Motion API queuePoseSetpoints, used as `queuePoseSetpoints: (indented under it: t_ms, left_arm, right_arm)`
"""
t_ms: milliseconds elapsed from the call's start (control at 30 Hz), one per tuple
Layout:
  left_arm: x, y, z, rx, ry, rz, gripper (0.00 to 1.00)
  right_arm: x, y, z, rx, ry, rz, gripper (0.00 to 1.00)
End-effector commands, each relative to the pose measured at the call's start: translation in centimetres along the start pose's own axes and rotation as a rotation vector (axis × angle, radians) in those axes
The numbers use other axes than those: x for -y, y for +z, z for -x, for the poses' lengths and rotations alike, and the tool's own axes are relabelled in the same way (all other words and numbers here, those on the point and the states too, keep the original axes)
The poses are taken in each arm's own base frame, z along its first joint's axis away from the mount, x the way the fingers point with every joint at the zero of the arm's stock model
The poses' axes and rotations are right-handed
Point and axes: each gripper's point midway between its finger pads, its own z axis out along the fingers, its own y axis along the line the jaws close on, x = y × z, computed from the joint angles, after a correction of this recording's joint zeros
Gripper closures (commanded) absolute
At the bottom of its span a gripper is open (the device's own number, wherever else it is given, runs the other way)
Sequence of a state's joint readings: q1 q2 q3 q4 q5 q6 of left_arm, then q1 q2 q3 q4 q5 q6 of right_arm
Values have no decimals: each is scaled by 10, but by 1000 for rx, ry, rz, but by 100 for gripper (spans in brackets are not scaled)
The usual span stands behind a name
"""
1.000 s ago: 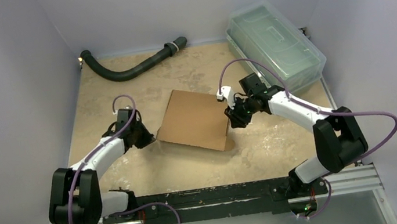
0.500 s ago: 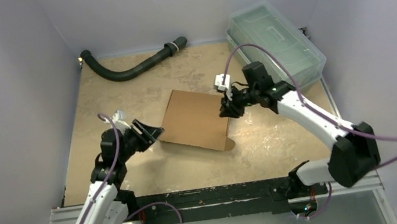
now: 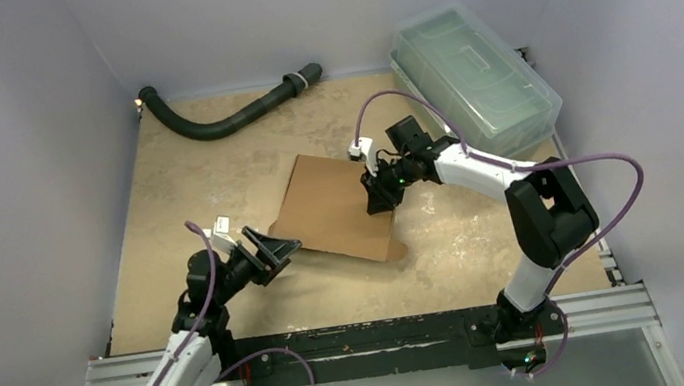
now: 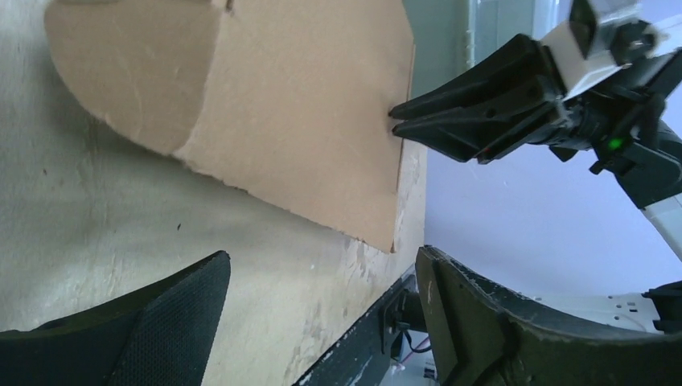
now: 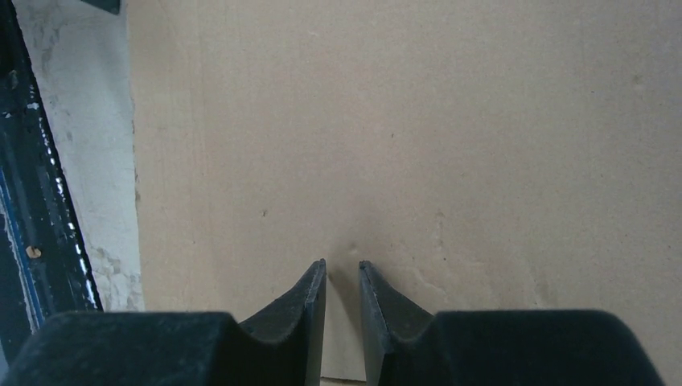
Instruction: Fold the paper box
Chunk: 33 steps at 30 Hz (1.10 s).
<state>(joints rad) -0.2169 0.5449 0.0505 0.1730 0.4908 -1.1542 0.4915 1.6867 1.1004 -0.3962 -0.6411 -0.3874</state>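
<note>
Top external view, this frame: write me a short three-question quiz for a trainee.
1. True or false: the right gripper has its tips over the paper box.
2. Which gripper is wide open? A. the left gripper B. the right gripper C. neither
3. Fill in: the clear plastic bin stands at the far ___ corner of the table.
Key: 1 true; 2 A; 3 right.

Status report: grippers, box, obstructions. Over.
Left gripper open, by paper box near-left corner. Right gripper nearly shut, tips over its right side. Box flat on table. Hose, plastic bin stand apart.
</note>
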Motion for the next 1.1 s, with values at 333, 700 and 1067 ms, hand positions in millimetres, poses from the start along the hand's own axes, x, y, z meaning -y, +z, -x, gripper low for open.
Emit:
queuePoseSetpoints:
  t_ms: [333, 700, 1067]
  left_arm:
    - [0, 31, -3, 55, -9, 3, 12]
    - [-17, 42, -3, 71, -80, 44, 13]
    - [-20, 48, -2, 83, -88, 37, 12]
  right_arm:
    - [35, -67, 97, 268, -42, -138, 29]
    - [103, -33, 70, 205, 176, -228, 16]
    - [117, -10, 30, 130, 297, -268, 41]
